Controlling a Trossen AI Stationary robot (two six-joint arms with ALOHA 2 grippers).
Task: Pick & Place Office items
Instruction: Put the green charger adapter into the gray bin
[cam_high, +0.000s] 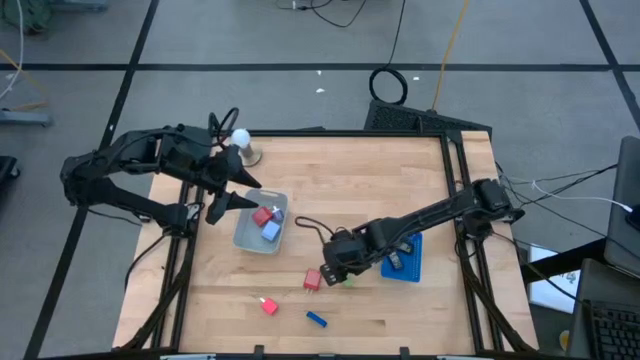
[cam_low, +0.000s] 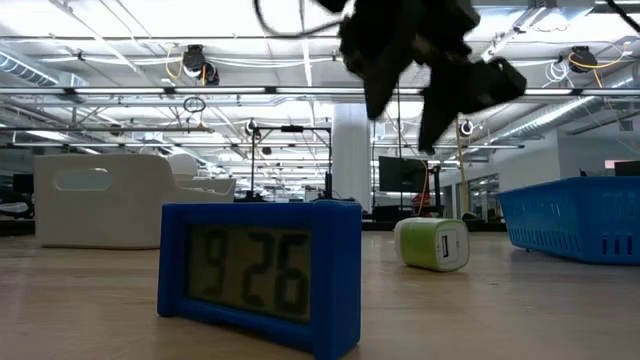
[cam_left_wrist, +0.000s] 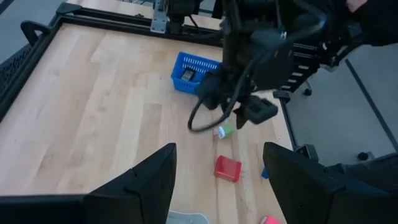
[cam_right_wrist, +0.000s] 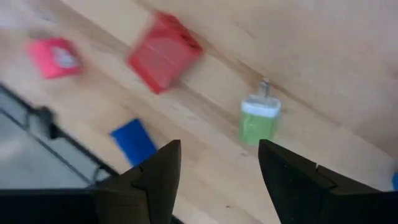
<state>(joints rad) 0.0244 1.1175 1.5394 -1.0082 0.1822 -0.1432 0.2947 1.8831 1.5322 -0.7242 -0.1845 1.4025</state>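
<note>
Right now the right gripper (cam_high: 340, 272) is hanging just above the wooden surface (cam_high: 350, 190), near the middle-front, w/ fingers (cam_right_wrist: 155, 180) spread apart & holding nothing; in the right wrist view a green plug block (cam_right_wrist: 259, 119) w/ white cap is lying on the wood ahead of the fingers, not touching them. Same green block (cam_low: 433, 243) is sitting on its side in the low view, under the dark gripper (cam_low: 420, 90) hanging overhead. A red cube (cam_high: 313, 279) is resting just beside the right gripper, on the side toward the left arm, apart from the green block (cam_left_wrist: 225, 130). Further toward the front edge a small red-pink piece (cam_high: 268, 305) & a blue clock-like block (cam_high: 317, 320) are lying loose, well apart from each other; the blue one (cam_low: 258, 272) is filling the low view's foreground, showing digits on its face. Blue basket (cam_high: 404, 259) is sitting partly under the right arm, w/ a small dark item inside, can't tell what it is. Grey tray (cam_high: 262, 226) is sitting on the left half, holding a red piece (cam_high: 264, 215) & a lavender-blue piece (cam_high: 272, 230), touching each other. Left gripper (cam_high: 228, 190) is hovering at the tray's back-left corner, fingers (cam_left_wrist: 143, 180) released & wide, nothing betw. them. White ball on brass base (cam_high: 242, 145) is standing at the back-left corner of the surface.
</note>
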